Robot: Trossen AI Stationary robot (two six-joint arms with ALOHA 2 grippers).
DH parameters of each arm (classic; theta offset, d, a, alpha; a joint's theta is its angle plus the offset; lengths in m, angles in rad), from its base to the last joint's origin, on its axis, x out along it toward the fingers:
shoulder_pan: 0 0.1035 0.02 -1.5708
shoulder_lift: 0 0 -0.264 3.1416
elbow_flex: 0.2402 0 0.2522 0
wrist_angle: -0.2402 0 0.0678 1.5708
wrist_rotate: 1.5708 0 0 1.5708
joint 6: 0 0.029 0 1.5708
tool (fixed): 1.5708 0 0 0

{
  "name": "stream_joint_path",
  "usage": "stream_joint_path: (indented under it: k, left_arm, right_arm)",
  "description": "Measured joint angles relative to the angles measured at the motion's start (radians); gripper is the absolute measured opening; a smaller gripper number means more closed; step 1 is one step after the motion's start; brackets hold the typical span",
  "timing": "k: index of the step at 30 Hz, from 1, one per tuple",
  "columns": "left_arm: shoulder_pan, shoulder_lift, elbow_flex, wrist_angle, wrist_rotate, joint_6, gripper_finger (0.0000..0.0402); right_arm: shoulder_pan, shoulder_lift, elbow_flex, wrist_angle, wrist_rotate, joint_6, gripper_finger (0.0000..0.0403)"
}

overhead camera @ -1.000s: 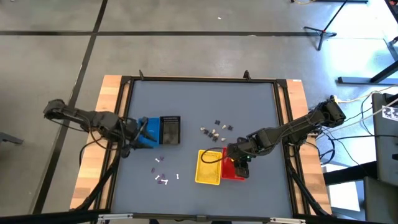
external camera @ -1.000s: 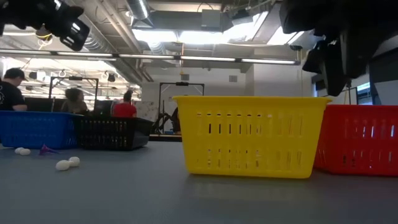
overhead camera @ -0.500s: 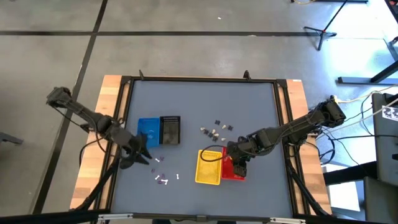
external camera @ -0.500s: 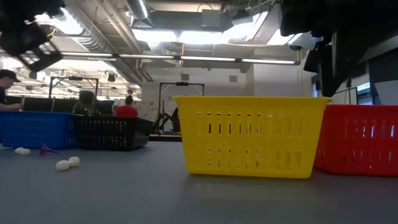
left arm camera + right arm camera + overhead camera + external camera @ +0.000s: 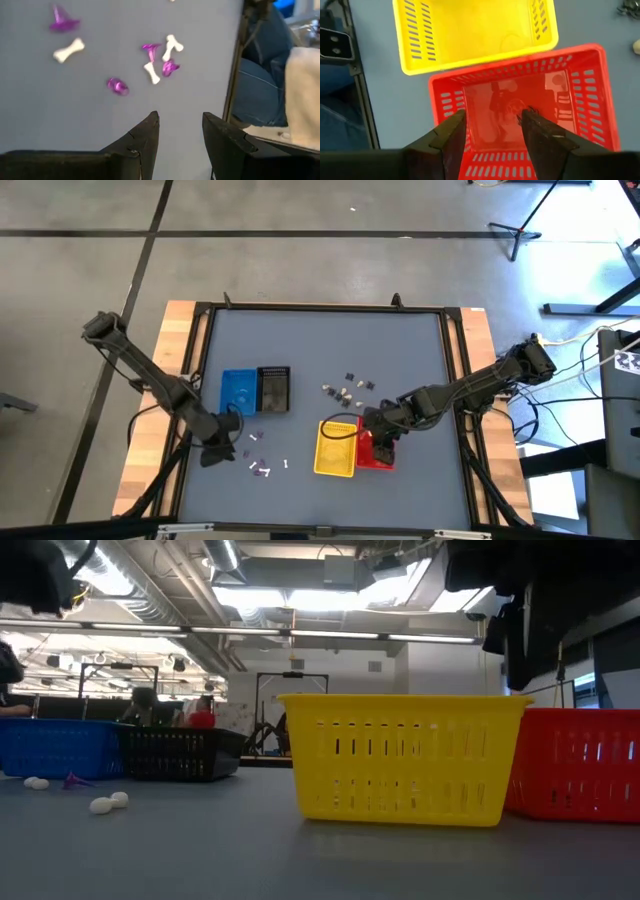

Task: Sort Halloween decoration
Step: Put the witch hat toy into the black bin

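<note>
Left wrist view shows white bones (image 5: 69, 50), purple trinkets (image 5: 118, 86).

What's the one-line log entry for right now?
left gripper: open, over purple and white trinkets | right gripper: open, empty, above red basket | yellow basket: beside red

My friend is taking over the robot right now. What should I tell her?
Left hand: open, empty, over the purple and white trinkets near the table's front left.
Right hand: open, empty, above the red mesh basket beside the yellow mesh basket.
Another trinket cluster lies mid-table; blue and black baskets are at left.
The yellow basket looks empty; loose trinkets remain to sort.
</note>
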Motion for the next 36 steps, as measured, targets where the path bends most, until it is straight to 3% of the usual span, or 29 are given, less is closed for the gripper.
stream_joint_path:
  k: [18,36]
  left_arm:
    - [-0.003,0.211,0.001,0.101,-0.067,-0.165,0.0143]
    - [-0.003,0.292,0.001,0.131,-0.139,-0.281,0.0143]
  right_arm:
    - [0.0,0.0,0.0,0.026,0.026,-0.001,0.0189]
    - [0.0,0.0,0.0,0.043,0.026,-0.001,0.0189]
